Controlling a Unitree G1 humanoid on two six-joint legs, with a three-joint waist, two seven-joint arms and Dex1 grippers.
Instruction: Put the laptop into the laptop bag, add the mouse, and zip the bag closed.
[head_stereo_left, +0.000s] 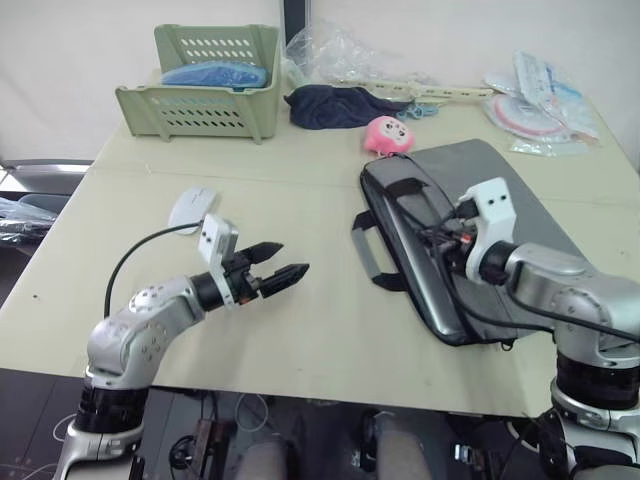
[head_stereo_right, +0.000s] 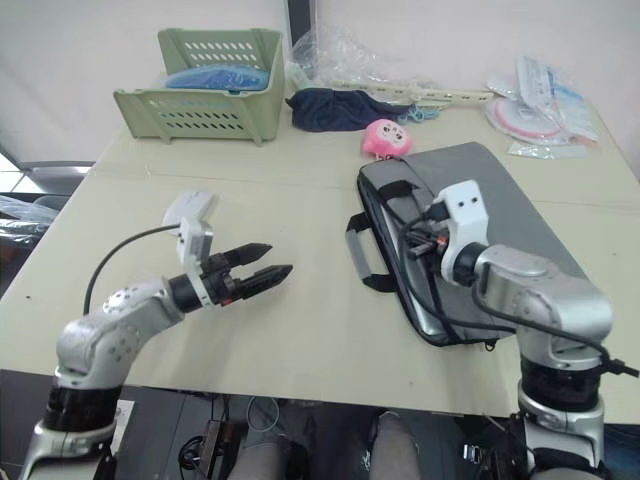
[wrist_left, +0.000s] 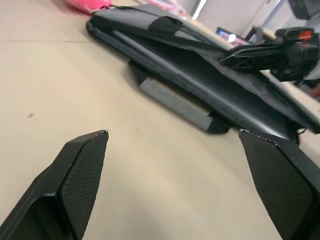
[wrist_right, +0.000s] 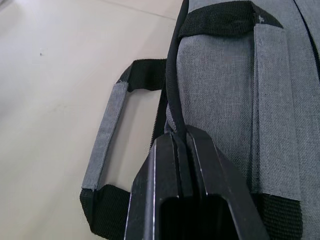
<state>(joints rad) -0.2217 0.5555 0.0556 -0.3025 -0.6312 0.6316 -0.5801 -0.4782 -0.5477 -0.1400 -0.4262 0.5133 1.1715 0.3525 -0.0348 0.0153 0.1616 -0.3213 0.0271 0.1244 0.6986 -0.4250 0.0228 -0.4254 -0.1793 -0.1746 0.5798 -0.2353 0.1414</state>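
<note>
The grey laptop bag (head_stereo_left: 505, 195) lies flat on the right half of the table, its black-ended handle (head_stereo_left: 366, 256) sticking out toward the middle. My right gripper (wrist_right: 181, 136) is shut on the black edging along the bag's handle-side rim (head_stereo_right: 417, 238). My left gripper (head_stereo_left: 291, 258) hovers open and empty over bare tabletop, pointing at the bag, and its fingers (wrist_left: 82, 165) stand wide apart. The white mouse (head_stereo_left: 190, 208) rests on the table behind the left wrist. The laptop is hidden.
A pink plush toy (head_stereo_left: 388, 135) sits just beyond the bag's far corner. A green basket (head_stereo_left: 205, 85) holding something blue stands at the back left. A dark cloth (head_stereo_left: 335, 105) and plastic packets (head_stereo_left: 540, 100) lie along the back.
</note>
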